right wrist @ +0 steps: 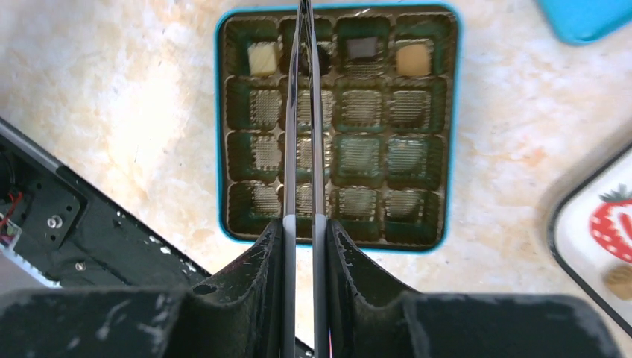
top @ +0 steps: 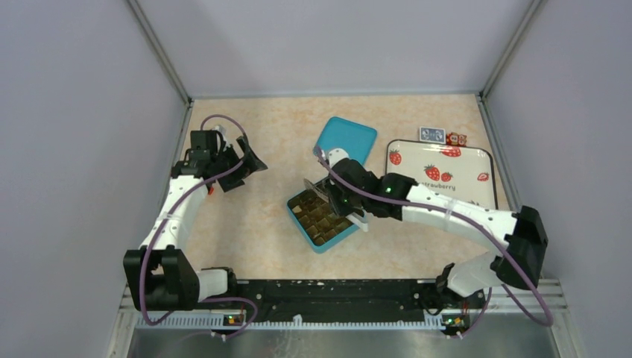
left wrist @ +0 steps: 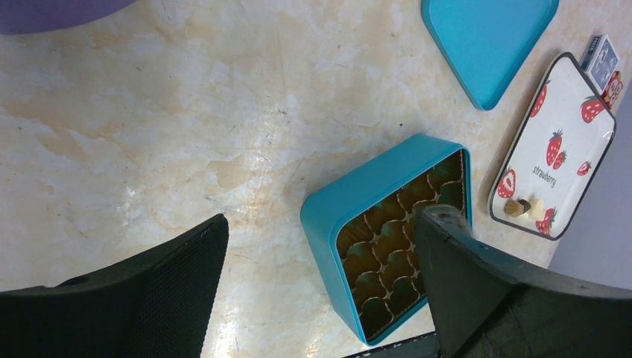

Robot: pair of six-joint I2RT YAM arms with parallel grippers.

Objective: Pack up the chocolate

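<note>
The open teal box [top: 322,218] holds a brown cell insert. In the right wrist view its far row holds a cream chocolate [right wrist: 262,57], a dark one [right wrist: 363,47], a tan one [right wrist: 413,58], and a dark piece [right wrist: 325,52] half hidden behind the tweezers [right wrist: 304,134]. My right gripper [right wrist: 305,224] is shut on these metal tweezers above the box [right wrist: 447,149]; their tips reach the frame's top edge, so any load is hidden. At least three more pieces [left wrist: 524,208] lie on the strawberry tray [left wrist: 566,112]. My left gripper [top: 240,165] is open and empty, left of the box.
The teal lid [top: 345,139] lies behind the box. The strawberry tray [top: 477,186] sits to the right, with a small blue card [top: 431,134] and red wrapped bits [top: 456,139] behind it. Grey walls enclose the table on three sides.
</note>
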